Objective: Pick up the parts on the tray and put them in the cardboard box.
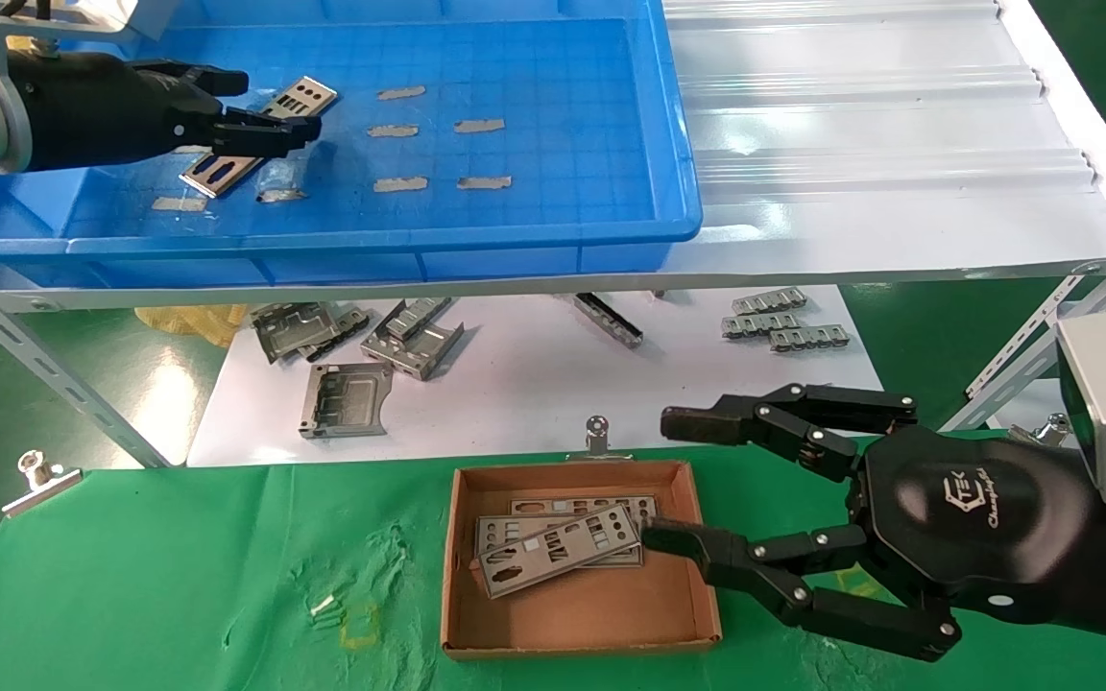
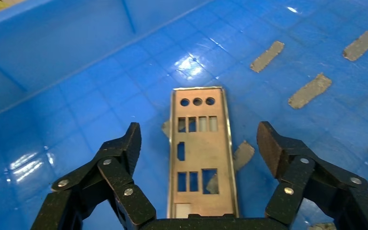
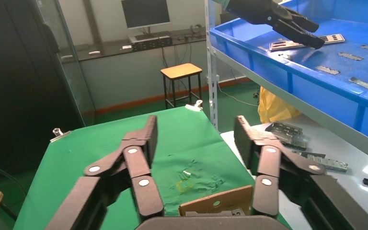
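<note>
Parts (image 1: 553,549) are already stacked in the box (image 1: 577,614) at lower centre, while one plate (image 2: 201,153), flat in the tray (image 1: 553,221) at upper left, is straddled but not yet gripped by the wide-open left claw (image 2: 199,143), and the right claw (image 1: 678,480) is held open and empty beside the box.

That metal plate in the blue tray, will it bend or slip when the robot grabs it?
The plate looks thin and heavily punched, so probably light and slightly springy. It lies flat on the glossy tray, so it may slide before lifting. The open left gripper straddles it; smooth edges could slip.
</note>
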Controlling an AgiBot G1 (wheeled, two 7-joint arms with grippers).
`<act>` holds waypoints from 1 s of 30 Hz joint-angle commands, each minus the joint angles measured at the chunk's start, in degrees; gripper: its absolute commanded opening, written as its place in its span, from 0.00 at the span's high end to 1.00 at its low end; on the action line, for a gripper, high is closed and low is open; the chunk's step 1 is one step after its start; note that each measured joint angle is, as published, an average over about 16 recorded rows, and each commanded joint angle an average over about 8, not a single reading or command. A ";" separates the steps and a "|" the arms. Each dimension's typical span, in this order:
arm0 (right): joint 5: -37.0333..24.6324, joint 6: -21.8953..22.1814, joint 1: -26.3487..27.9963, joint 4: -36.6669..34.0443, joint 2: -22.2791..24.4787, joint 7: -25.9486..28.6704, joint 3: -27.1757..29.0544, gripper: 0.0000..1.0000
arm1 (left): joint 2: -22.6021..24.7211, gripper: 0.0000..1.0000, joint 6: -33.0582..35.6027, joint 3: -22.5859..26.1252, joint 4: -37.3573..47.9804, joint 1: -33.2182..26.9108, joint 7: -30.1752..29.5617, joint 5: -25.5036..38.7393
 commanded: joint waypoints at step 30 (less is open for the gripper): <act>0.00 0.00 0.00 0.00 0.00 0.00 0.00 0.00 | -0.34 1.00 1.37 -1.24 -1.08 -1.11 0.59 -1.81</act>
